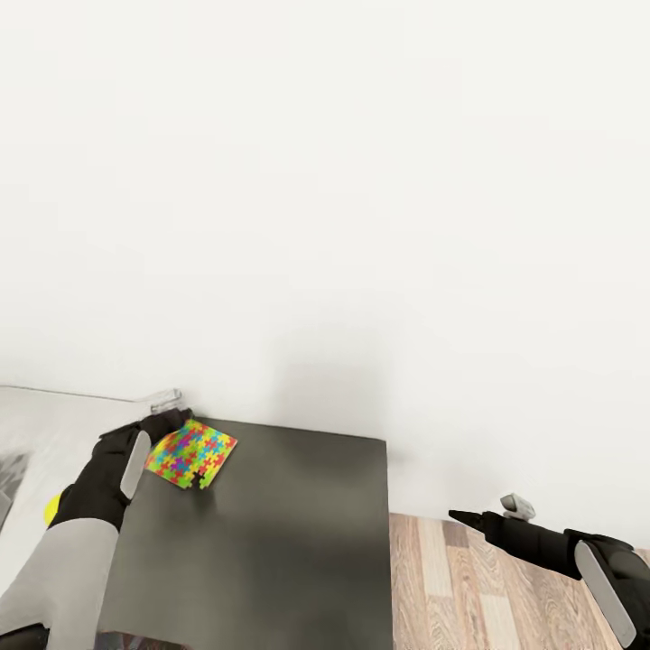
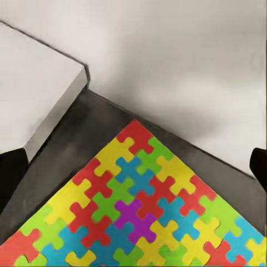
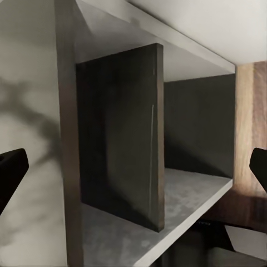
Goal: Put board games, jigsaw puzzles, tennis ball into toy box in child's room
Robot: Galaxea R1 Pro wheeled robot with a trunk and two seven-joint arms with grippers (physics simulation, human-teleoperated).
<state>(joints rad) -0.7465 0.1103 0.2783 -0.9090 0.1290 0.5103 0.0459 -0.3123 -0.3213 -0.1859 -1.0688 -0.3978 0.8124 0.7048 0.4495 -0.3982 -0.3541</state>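
Reaching forward over the left edge of a dark table (image 1: pixel 271 542), the left arm ends at the far left corner of that surface, its black wrist angled toward the wall (image 1: pixel 361 181). The left gripper (image 1: pixel 171 417) sits at the corner of the colourful jigsaw puzzle (image 1: pixel 191 454), which shows tilted above the dark tabletop. In the left wrist view the puzzle (image 2: pixel 139 211) spreads out between two dark fingertips (image 2: pixel 259 167) at the frame's edges, so the claw is spread wide around it; whether the pads actually press the puzzle cannot be told. Beside it a pale grey slab (image 2: pixel 39 105) meets the dark top.

A yellow ball (image 1: pixel 51 507) peeks out left of the left forearm, partly hidden by it.

Out to the right, the right arm stretches low over the wooden floor (image 1: pixel 451 587), well apart from the table, with the right gripper (image 1: pixel 469 518) pointing left. Its wrist view looks into a dark shelf unit (image 3: pixel 122 139) with an upright divider, the fingertips (image 3: pixel 11 167) wide apart and holding nothing.
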